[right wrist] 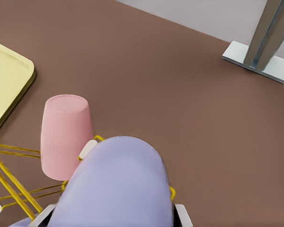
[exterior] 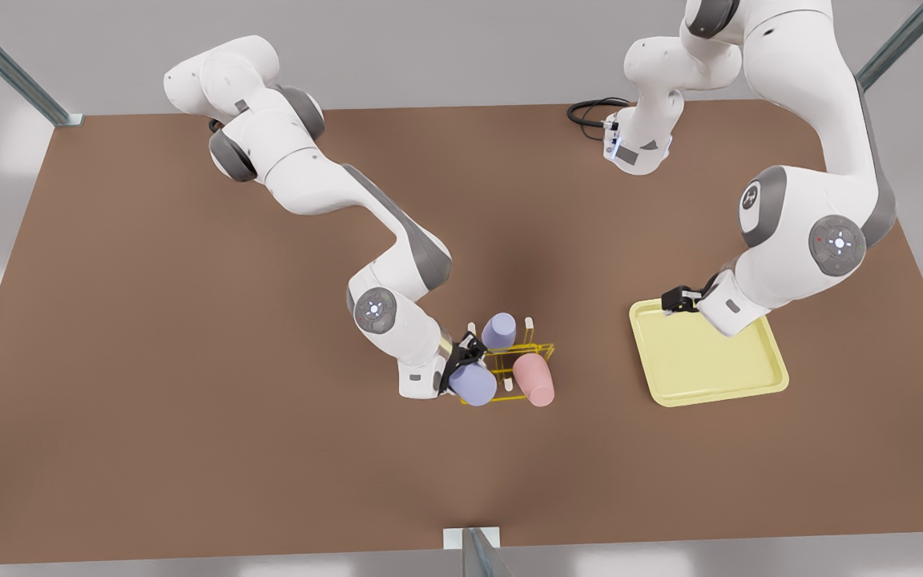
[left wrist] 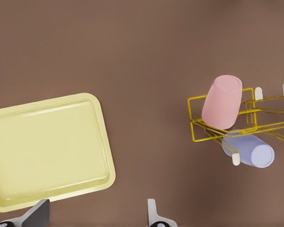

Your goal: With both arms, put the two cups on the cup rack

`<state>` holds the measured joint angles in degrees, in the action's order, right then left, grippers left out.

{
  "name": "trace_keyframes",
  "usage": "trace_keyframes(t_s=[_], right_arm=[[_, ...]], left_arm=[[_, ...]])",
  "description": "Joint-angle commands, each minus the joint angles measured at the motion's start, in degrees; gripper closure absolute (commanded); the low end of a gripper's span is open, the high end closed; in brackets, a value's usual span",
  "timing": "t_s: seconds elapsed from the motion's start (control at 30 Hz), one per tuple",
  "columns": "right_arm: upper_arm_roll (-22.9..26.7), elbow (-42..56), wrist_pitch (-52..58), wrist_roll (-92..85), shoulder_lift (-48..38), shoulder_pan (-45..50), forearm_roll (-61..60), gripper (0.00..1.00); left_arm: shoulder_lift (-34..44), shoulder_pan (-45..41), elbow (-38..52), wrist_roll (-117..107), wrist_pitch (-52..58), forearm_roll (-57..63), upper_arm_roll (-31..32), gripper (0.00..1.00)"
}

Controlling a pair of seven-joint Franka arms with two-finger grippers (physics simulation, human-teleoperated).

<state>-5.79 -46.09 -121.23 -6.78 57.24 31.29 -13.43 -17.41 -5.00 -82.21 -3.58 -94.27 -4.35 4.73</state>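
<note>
The yellow wire cup rack [exterior: 540, 349] [left wrist: 196, 116] [right wrist: 9, 187] stands mid-table. A pink cup [exterior: 534, 379] [left wrist: 221, 101] [right wrist: 66, 135] sits upside down and tilted on it. My right gripper [exterior: 465, 361] [right wrist: 112, 215], on the arm at the front view's left, is shut on a lavender cup [exterior: 473, 385] [right wrist: 118, 184] at the rack's front corner. Whether that cup rests on a peg is hidden. Another lavender cup [exterior: 499, 330] [left wrist: 250, 149] sits on the rack's far side. My left gripper [exterior: 679, 300] [left wrist: 95, 213] hangs open and empty over the tray's edge.
A flat pale-yellow tray [exterior: 710, 385] [left wrist: 47, 151] [right wrist: 4, 80] lies to the front view's right of the rack. A metal post foot [exterior: 469, 538] [right wrist: 258, 59] stands at the table's front edge. A black cable [exterior: 590, 108] lies at the back.
</note>
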Motion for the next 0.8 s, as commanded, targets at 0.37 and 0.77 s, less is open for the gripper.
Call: trace_keyframes(t_s=[0.37, 0.77], right_arm=[[25.6, -0.1, 42.9, 9.6, -14.1, -3.7, 1.2, 0.00], [9.9, -28.4, 49.7, -1.7, -48.9, -26.2, 14.4, 0.00]], left_arm=[[-0.4, 0.3, 0.0, 0.8, 0.0, 0.0, 0.0, 0.00], [-0.5, -0.1, 0.1, -3.7, 0.3, 0.5, 0.0, 0.00]])
